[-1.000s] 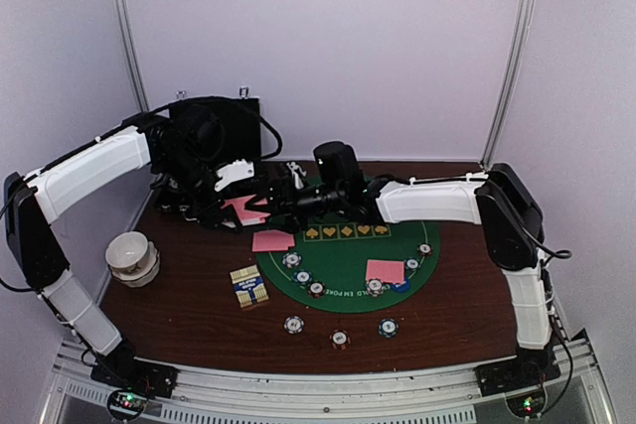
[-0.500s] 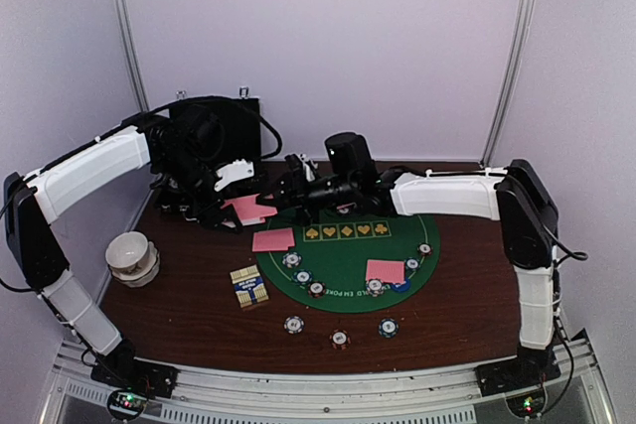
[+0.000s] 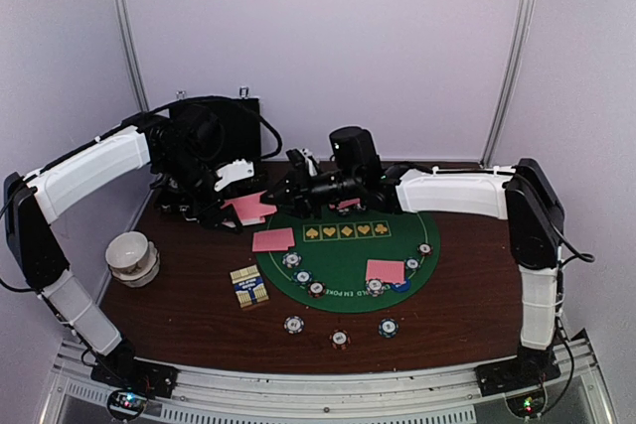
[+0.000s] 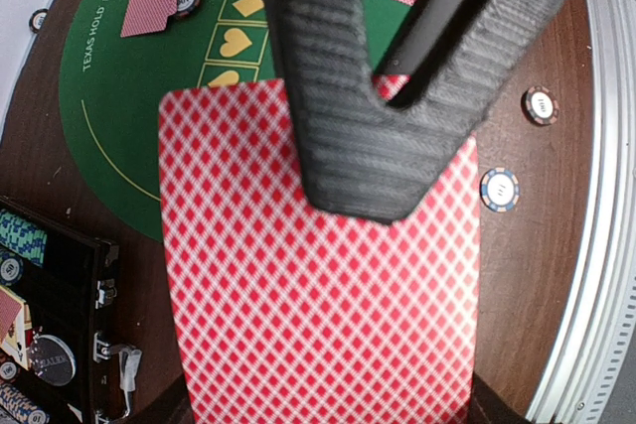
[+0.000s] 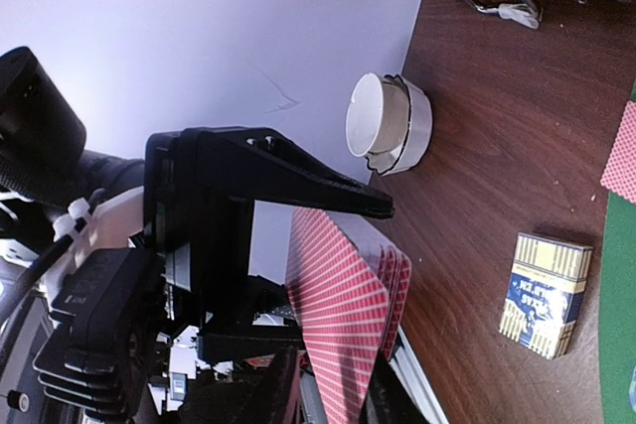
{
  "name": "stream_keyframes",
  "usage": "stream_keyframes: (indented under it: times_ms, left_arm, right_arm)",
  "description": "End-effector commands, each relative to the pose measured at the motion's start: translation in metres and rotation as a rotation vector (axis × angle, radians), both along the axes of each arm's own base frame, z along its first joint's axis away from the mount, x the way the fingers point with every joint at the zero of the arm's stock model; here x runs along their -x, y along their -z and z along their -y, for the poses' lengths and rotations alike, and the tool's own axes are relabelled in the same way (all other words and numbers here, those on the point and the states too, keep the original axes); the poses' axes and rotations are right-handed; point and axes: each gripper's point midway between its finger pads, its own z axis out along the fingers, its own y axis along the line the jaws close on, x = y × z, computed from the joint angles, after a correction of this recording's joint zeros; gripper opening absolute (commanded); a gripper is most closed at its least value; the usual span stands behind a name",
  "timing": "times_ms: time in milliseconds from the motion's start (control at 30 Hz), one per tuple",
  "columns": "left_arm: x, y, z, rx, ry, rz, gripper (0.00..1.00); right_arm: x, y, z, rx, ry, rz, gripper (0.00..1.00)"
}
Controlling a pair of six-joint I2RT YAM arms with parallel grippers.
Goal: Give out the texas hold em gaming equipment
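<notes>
Now, left gripper (image 4: 397, 146) clamped on pink-backed playing cards (image 4: 318, 325); right gripper (image 5: 338, 290) at fan edge, closure unclear. Best pinch top card only, peel sideways slowly.

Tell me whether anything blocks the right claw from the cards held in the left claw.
Nothing visible does. The right claw sits right at the pink-backed cards gripped by the left claw, and its fingers appear to straddle them.

Overhead plus wrist close-ups; shared cards (image 4: 298, 325)
</notes>
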Motion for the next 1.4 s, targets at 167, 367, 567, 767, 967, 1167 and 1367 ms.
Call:
stream_keyframes:
  times_ms: [167,367,567,767,967,1167,1367]
  left_arm:
    - [-0.004,-0.014,0.003,0.033,0.008,0.042,0.0]
    - [-0.004,-0.013,0.001,0.026,0.006,0.048,0.0]
    - [-0.004,-0.012,0.0,0.021,0.006,0.048,0.0]
    - [-0.004,-0.011,-0.001,0.013,0.004,0.051,0.0]
    - [-0.003,-0.009,-0.002,0.01,0.006,0.045,0.0]
    - [-0.003,-0.009,-0.001,0.013,0.008,0.044,0.0]
    - [-0.002,-0.009,0.0,0.017,0.01,0.039,0.0]
  right_arm:
    - [-0.003,-0.028,0.012,-0.097,0.0,-0.017,0.05]
    - [-0.012,-0.03,0.031,-0.094,0.035,-0.012,0.0]
    - [-0.021,-0.025,0.065,-0.09,0.087,-0.026,0.0]
    - [-0.025,0.001,0.122,-0.016,0.171,-0.046,0.0]
    - [-0.017,0.061,0.185,0.156,0.259,-0.091,0.0]
    - [0.0,0.116,0.23,0.336,0.318,-0.124,0.0]
    - [0.0,0.131,0.248,0.405,0.366,-0.104,0.0]
